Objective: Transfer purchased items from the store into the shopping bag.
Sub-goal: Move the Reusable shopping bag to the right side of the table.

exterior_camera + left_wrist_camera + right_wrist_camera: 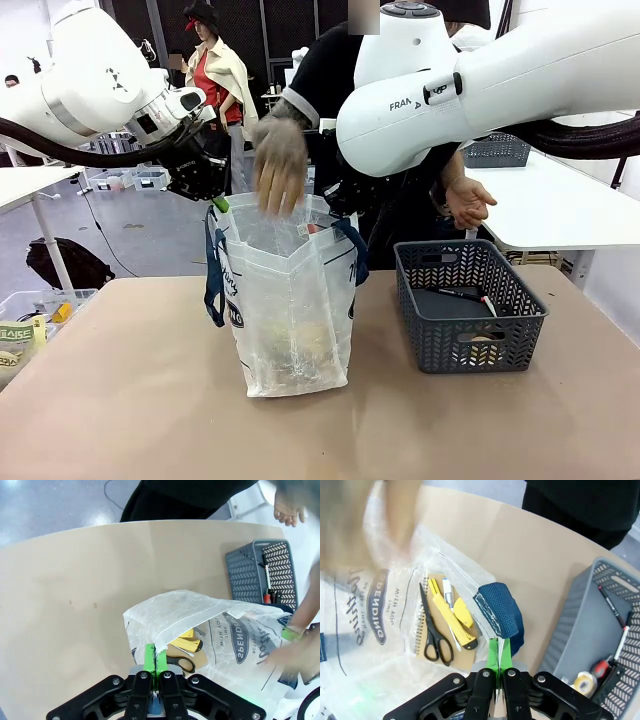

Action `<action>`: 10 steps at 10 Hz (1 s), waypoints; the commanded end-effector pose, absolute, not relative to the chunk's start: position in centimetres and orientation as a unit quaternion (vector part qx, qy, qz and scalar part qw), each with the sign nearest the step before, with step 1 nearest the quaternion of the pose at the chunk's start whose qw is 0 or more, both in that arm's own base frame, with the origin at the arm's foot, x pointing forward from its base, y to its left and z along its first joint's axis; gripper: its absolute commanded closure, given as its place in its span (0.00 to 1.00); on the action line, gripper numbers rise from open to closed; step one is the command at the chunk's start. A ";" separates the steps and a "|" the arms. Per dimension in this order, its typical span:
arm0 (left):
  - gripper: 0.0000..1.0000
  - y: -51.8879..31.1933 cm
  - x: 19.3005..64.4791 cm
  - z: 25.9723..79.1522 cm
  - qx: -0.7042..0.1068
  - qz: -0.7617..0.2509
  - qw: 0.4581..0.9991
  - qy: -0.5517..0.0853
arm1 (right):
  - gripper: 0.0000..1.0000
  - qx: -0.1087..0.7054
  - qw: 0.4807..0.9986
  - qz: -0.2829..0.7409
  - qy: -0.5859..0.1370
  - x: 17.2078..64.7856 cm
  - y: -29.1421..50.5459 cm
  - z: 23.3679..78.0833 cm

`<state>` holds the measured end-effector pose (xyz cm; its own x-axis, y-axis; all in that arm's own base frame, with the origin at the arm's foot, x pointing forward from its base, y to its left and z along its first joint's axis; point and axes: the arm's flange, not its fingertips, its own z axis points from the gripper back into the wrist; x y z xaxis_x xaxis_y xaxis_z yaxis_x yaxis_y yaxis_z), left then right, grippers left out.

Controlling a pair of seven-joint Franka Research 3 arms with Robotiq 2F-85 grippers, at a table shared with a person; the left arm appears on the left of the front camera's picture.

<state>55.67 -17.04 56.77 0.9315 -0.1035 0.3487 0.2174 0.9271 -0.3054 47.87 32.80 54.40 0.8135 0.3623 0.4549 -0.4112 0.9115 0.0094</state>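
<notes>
The shopping bag (290, 300), translucent white with navy handles, stands open in the middle of the table. My left gripper (220, 204) is shut on its left rim, and the green pads (155, 660) pinch the plastic. My right gripper (498, 655) is shut on the opposite rim beside a navy handle (500, 612). In the bag lie purchased items: black scissors (432, 630), a yellow cutter (460, 625) and a tan spiral notebook (437, 577). A person's blurred hand (278, 165) hovers over the bag's mouth.
A dark grey mesh basket (470, 340) stands right of the bag with pens (612, 605) and a tape roll (583, 684) inside. The person's other hand (468, 200) hangs above it. A clear bin (30, 320) sits at the table's left edge.
</notes>
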 end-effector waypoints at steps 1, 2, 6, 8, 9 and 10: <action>1.00 -16.8 55.4 57.1 -0.172 -0.076 0.968 -0.168 | 1.00 0.054 0.951 0.201 -0.229 47.9 32.5 54.4; 1.00 -16.8 55.4 57.1 -0.172 -0.076 0.968 -0.168 | 1.00 0.054 0.951 0.201 -0.229 47.9 32.5 54.4; 1.00 -16.8 55.4 57.1 -0.172 -0.076 0.968 -0.168 | 1.00 0.054 0.951 0.201 -0.229 47.9 32.5 54.4; 1.00 -16.8 55.4 57.1 -0.172 -0.076 0.968 -0.168 | 1.00 0.054 0.951 0.201 -0.229 47.9 32.5 54.4; 1.00 -16.8 55.4 57.1 -0.172 -0.076 0.968 -0.168 | 1.00 0.054 0.951 0.201 -0.229 47.9 32.5 54.4; 1.00 -16.8 55.4 57.1 -0.172 -0.076 0.968 -0.168 | 1.00 0.054 0.951 0.201 -0.229 47.9 32.5 54.4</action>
